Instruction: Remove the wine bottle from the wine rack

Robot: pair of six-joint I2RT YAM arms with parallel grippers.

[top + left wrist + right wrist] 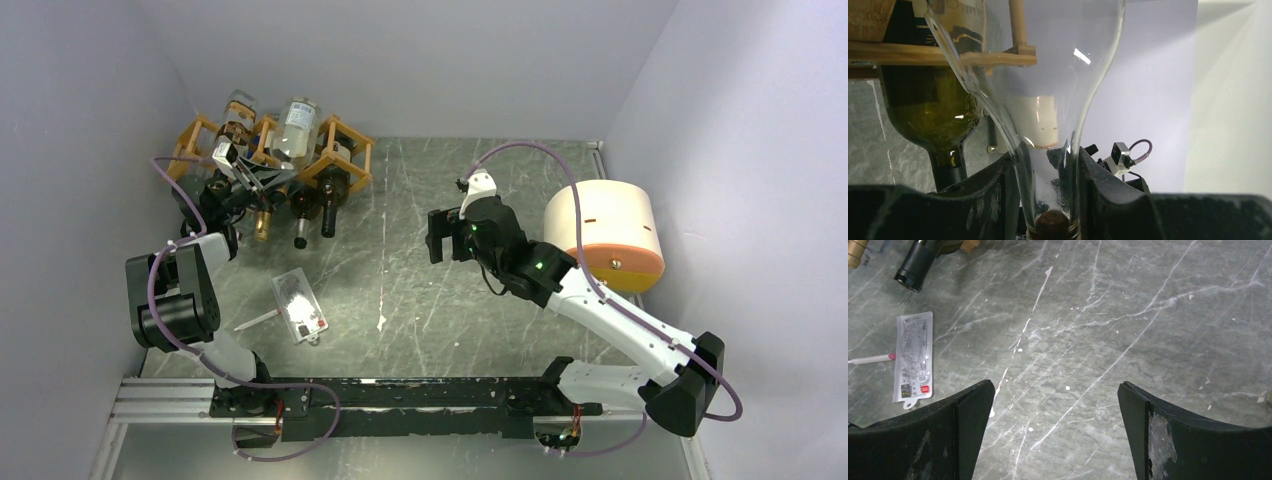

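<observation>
The left hand (1049, 175) grips the slim neck of a clear glass wine bottle (1048, 75), its black fingers (998, 190) pressed to either side just above a brown cork (1050, 220) seated in the mouth. The bottle's rounded shoulder widens upward among the pale square-section rails of the wine rack (923, 52), an orange-brown open wooden frame of diamond-set cells standing at the far left corner of the bench (1148, 315). Beside it in the rack rests a dark green bottle (928, 110), glossy and bulbous; gold script shows on its black label but cannot be read. The right hand (1054, 385) hangs well apart over the middle of the grey, white-veined, marble-patterned bench, its two scuffed black fingers spread wide and holding nothing. On the bench near the left arm lies a flat clear packet (913, 357) with a printed card and a small red mark, its lettering too small to read, and just beside it a thin white stick (870, 359) with a pink tip. A cream cylinder (603, 235) with an orange end lies on its side at the right wall.
</observation>
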